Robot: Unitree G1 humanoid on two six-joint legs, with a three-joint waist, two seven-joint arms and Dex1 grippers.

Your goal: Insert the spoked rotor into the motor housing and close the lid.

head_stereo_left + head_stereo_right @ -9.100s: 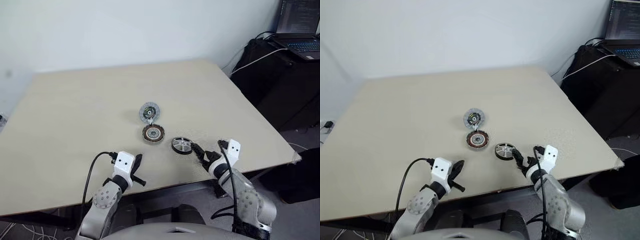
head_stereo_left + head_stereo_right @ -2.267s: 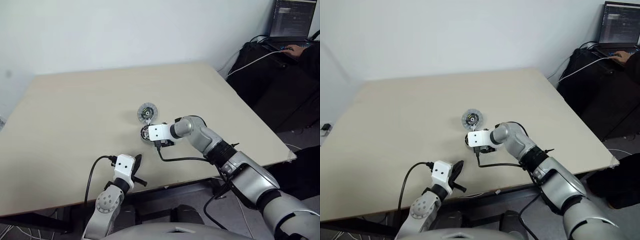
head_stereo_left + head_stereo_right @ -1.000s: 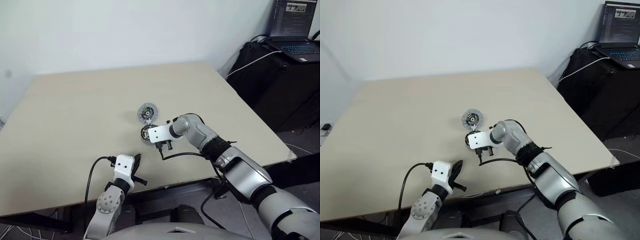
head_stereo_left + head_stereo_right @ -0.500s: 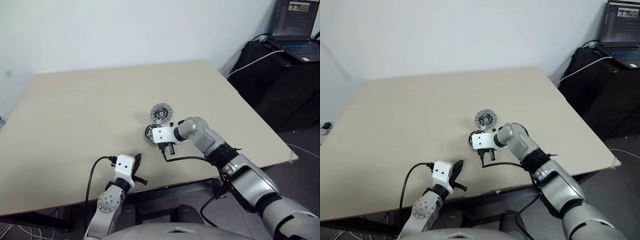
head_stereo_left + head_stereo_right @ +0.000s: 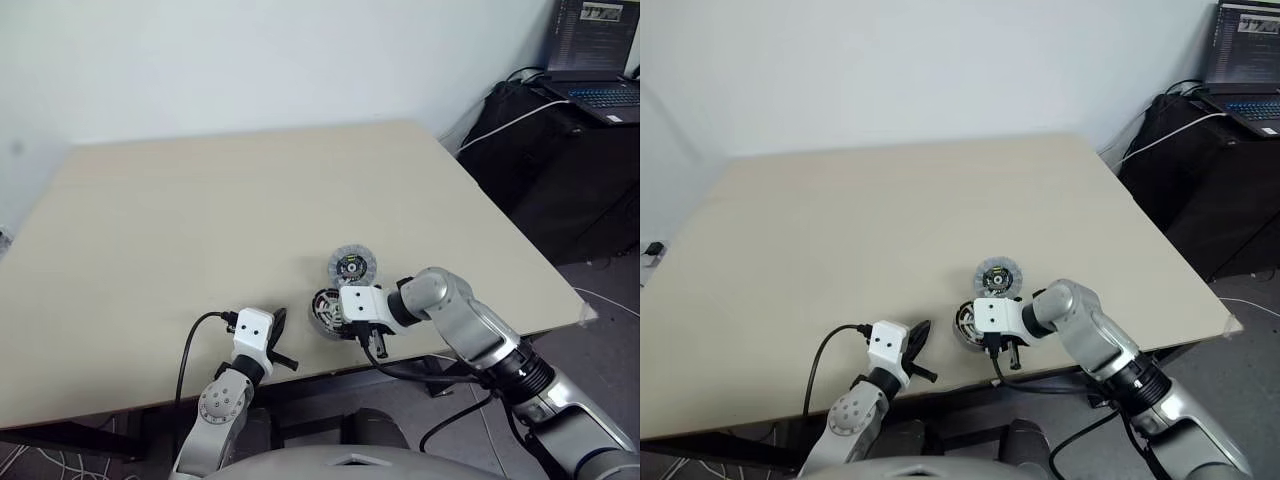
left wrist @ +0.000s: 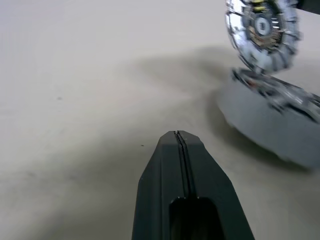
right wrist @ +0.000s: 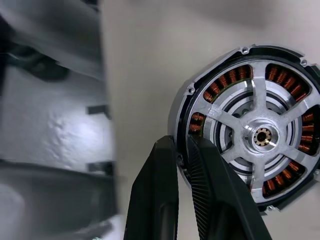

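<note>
Gripping spoked rotor [image 7: 260, 136] rim | right gripper [image 7: 182, 150] | copper windings beneath

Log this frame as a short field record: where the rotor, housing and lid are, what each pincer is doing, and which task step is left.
rotor: spoked rotor seated in the motor housing, copper windings showing between its spokes
assembly place: near the front edge of the table
lid: lid is tilted up off the table just behind the assembly, dark-centred face showing, not fitted
right pincer: right pincer pinches the assembly's rim
left pincer: left pincer shut, holding nothing, beside the assembly
step left: close the lid
</note>
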